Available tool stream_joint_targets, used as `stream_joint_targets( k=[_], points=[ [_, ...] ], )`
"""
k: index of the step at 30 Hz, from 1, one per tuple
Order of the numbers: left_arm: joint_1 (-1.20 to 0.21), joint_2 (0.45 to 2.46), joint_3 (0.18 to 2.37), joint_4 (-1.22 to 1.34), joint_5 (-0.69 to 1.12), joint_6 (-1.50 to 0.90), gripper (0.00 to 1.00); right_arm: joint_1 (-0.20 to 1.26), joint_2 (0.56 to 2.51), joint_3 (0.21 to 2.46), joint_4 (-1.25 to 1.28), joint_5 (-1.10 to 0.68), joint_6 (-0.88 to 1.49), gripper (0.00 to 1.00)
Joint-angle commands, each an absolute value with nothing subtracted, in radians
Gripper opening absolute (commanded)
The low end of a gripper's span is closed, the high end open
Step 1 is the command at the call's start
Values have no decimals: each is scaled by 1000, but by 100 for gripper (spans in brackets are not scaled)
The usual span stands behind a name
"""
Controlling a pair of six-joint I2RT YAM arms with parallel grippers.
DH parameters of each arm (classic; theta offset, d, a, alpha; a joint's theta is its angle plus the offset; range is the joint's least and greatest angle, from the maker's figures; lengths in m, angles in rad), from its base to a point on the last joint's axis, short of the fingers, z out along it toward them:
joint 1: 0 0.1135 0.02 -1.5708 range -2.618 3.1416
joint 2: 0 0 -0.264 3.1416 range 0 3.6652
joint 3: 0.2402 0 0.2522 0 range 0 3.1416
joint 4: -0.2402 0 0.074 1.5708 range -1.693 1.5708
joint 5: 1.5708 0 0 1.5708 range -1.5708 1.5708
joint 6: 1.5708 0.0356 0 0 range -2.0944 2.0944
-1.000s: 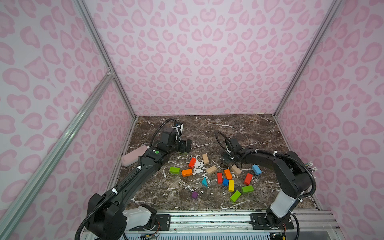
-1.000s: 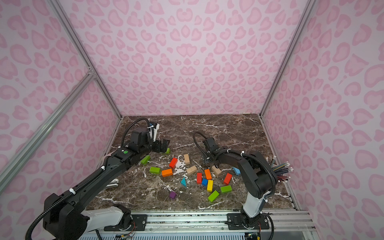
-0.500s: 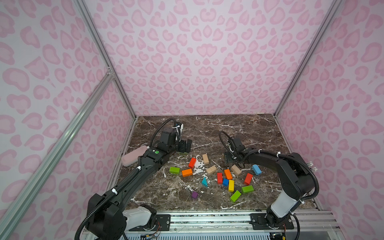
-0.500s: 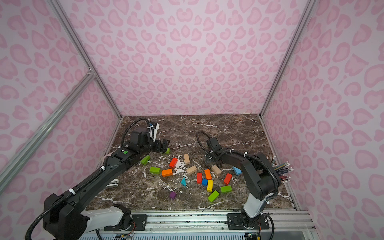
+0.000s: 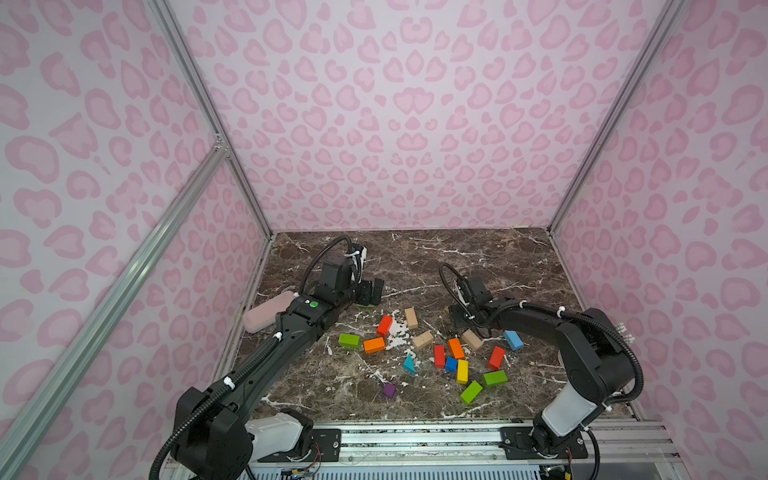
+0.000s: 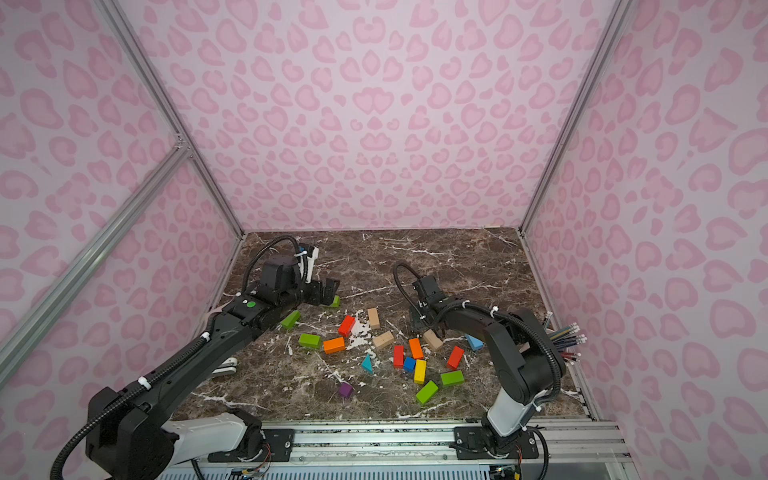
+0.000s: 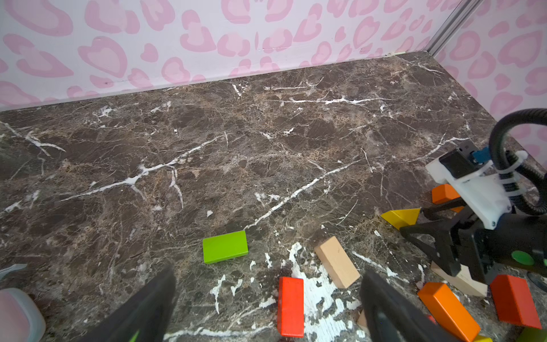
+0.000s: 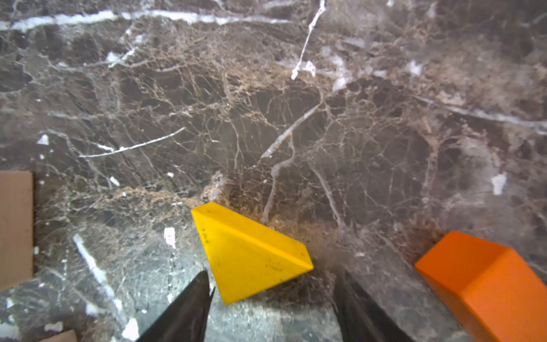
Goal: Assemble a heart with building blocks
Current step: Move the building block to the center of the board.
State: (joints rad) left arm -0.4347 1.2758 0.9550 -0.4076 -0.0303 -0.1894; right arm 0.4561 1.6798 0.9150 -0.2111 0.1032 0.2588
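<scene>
Several building blocks (image 5: 456,348) lie scattered on the marble floor in both top views, among them a red brick (image 5: 385,325) and a green brick (image 5: 348,340). My right gripper (image 8: 272,269) is low at the floor and open, with a yellow wedge (image 8: 251,254) lying between and just ahead of its fingertips. One fingertip (image 8: 204,278) is almost against the wedge and the other stands apart. My left gripper (image 7: 268,275) hangs wide open over a red brick (image 7: 291,306), holding nothing, with a green brick (image 7: 225,246) just beyond it.
A pale pink pouch (image 5: 268,313) lies by the left wall beside my left arm. Coloured pencils (image 6: 563,336) stand at the right wall behind my right arm. An orange brick (image 8: 485,284) lies close to the yellow wedge. A metal rail (image 5: 415,436) runs along the front edge.
My right gripper has shifted slightly to the right and back, and its jaws have narrowed a little. The left arm and the blocks have not moved.
</scene>
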Motion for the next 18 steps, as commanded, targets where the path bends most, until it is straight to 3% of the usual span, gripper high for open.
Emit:
stream_joint_targets(
  k=[1, 18],
  points=[
    [-436, 1270, 959, -382, -25, -187, 99, 457, 1678, 925, -204, 72, 266, 68],
    [-436, 1272, 962, -383, -25, -187, 99, 457, 1710, 964, -210, 64, 255, 59]
  ],
)
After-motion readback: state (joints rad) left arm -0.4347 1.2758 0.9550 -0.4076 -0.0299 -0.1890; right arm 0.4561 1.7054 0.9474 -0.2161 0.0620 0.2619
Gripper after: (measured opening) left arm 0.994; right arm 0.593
